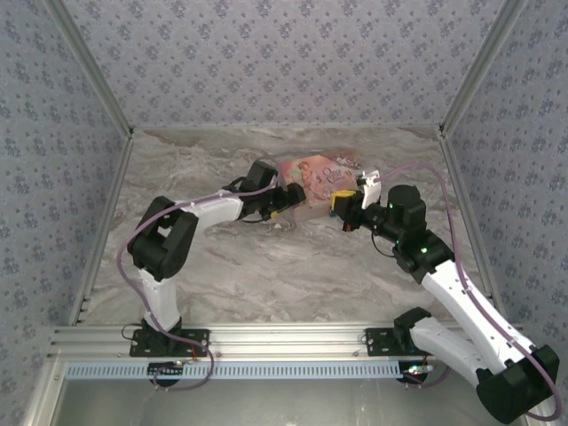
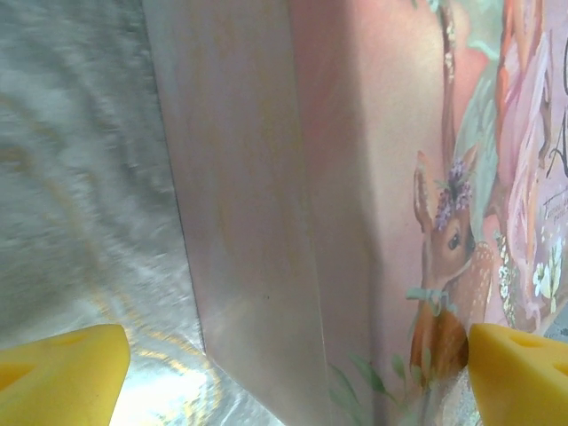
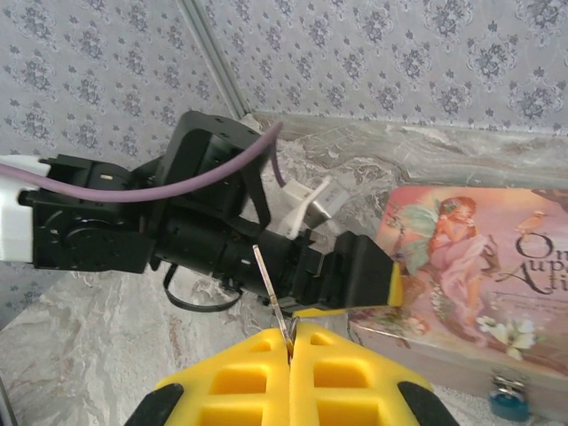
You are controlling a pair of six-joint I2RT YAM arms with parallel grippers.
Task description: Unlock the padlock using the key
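Forward, right claw [image 3: 290,344] pinching key [image 3: 267,286], left claw [image 2: 297,366] agape

The only writing stood on the lid of the pink box [image 3: 461,266]. In the right wrist view, dark ornate script [image 3: 535,262] ran in three short lines at the lid's right end, cut off by the frame edge; the first line began "On", the second "Up" and the third "A", and the rest could not be read. In the left wrist view, a fragment of lettering [image 2: 559,155] on that lid was too blurred to read
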